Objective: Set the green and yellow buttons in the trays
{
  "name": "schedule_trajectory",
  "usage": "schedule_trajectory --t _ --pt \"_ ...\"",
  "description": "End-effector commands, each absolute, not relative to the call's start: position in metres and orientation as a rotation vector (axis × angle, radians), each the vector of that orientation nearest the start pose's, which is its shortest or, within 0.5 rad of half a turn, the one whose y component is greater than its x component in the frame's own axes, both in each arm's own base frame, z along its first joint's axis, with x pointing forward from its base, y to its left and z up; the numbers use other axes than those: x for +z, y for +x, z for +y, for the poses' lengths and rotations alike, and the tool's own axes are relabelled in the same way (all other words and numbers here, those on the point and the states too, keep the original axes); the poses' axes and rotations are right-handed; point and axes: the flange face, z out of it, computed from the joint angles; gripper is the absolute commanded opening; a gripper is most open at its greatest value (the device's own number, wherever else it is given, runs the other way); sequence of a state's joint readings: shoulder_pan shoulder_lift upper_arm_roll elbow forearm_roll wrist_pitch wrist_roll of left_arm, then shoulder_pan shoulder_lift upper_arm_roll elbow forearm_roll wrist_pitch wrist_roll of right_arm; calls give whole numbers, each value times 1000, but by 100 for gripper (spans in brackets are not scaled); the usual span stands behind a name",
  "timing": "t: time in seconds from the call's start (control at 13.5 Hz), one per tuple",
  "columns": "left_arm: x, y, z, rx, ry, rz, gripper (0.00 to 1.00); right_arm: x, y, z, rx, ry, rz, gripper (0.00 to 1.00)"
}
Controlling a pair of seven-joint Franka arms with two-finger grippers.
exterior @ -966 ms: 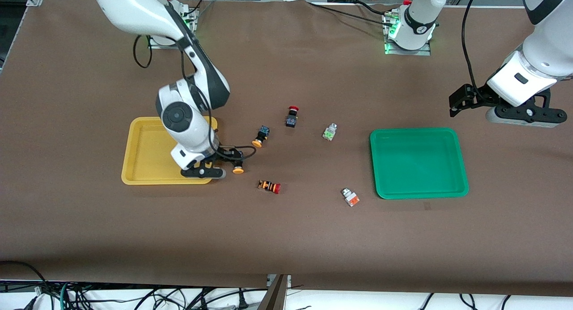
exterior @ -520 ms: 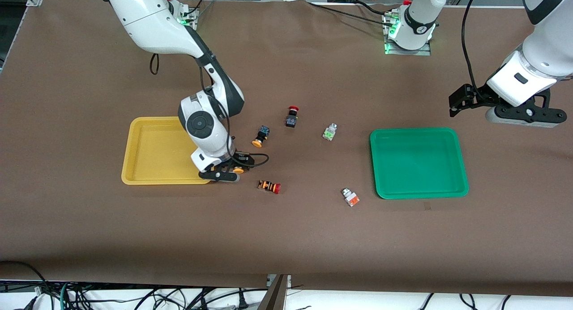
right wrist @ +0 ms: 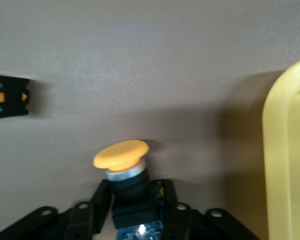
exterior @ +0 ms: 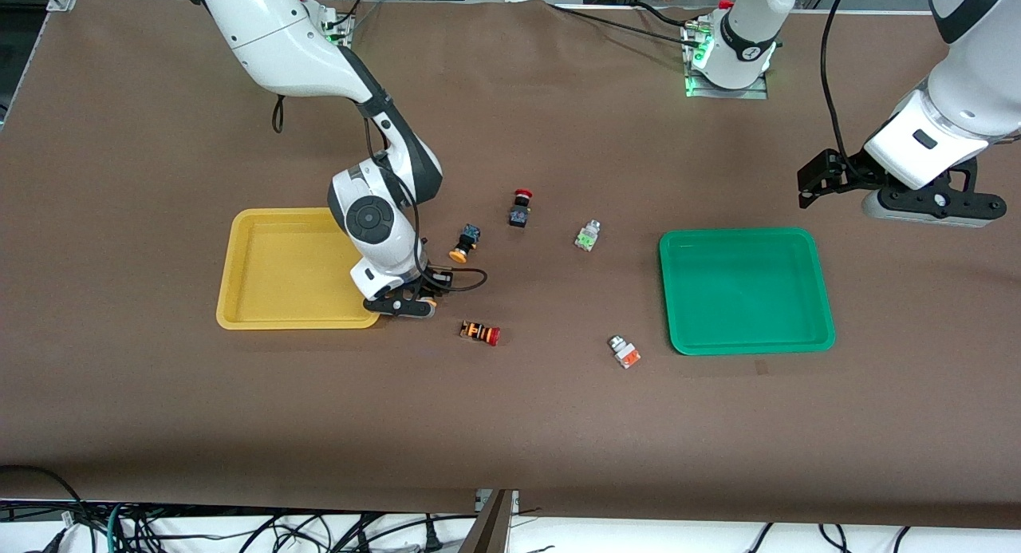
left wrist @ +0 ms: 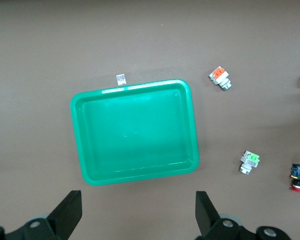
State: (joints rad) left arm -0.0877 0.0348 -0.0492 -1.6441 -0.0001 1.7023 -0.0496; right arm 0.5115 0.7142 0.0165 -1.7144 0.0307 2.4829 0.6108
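My right gripper point(exterior: 416, 304) is low at the table beside the yellow tray point(exterior: 279, 270), shut on a black-bodied button with a yellow-orange cap point(exterior: 430, 302). In the right wrist view its fingers point(right wrist: 101, 200) clamp the button's body point(right wrist: 122, 165), with the yellow tray's rim point(right wrist: 285, 150) close by. A second yellow-capped button point(exterior: 463, 244) lies farther from the front camera. The green-faced silver button point(exterior: 587, 236) and the orange-faced one point(exterior: 624, 352) lie between the trays; both show in the left wrist view point(left wrist: 249, 163) point(left wrist: 220, 78). My left gripper point(exterior: 929, 206) waits open point(left wrist: 137, 220) above the table by the green tray point(exterior: 746, 232) point(left wrist: 135, 87).
A black button with a red cap point(exterior: 520, 208) point(left wrist: 299, 175) lies near the table's middle. An orange-striped button with a red cap point(exterior: 479, 332) lies just nearer the front camera than my right gripper; its end shows in the right wrist view point(right wrist: 7, 97).
My right gripper has moved off the yellow tray's corner to the yellow-capped button and now has its fingers around it. The left arm has hardly moved.
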Motion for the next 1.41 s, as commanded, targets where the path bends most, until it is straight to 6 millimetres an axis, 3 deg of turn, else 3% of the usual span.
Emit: schedule_trajectory --t 0.0,0.15,0.3,0.45,0.59,0.67,0.74,0.82,0.89,0.97,1.11,1.19,1.34 --pt "588 567 -80 -40 -3144 161 100 208 585 334 -48 -3080 132 23" --pt "588 567 -81 -38 -3146 161 100 232 590 311 38 -3134 31 23" --pt "589 564 -87 -30 -3149 125 100 248 595 268 55 -3170 -94 23" --pt "587 562 -101 -18 -3146 87 100 257 587 221 78 -3193 -145 25" --pt "585 560 -123 -19 -3137 76 100 257 568 173 106 -3202 -183 27" --pt "577 563 -125 2 -3136 64 100 249 560 149 102 -3207 -209 37" --pt "571 565 -129 23 -3139 71 100 240 556 134 75 -3210 -225 41" --pt "539 571 -153 113 -3142 131 100 225 555 117 27 -3218 -238 48" --pt "505 579 -173 191 -3132 184 100 216 553 110 17 -3220 -240 53" --pt "480 590 -190 199 -3138 212 100 215 554 105 15 -3222 -228 68" --pt "449 617 -214 97 -3171 234 100 222 558 114 5 -3218 -208 95" --pt "429 630 -218 87 -3186 224 100 228 563 126 18 -3217 -148 95" --pt "398 647 -224 89 -3220 148 100 246 567 186 42 -3177 36 95"
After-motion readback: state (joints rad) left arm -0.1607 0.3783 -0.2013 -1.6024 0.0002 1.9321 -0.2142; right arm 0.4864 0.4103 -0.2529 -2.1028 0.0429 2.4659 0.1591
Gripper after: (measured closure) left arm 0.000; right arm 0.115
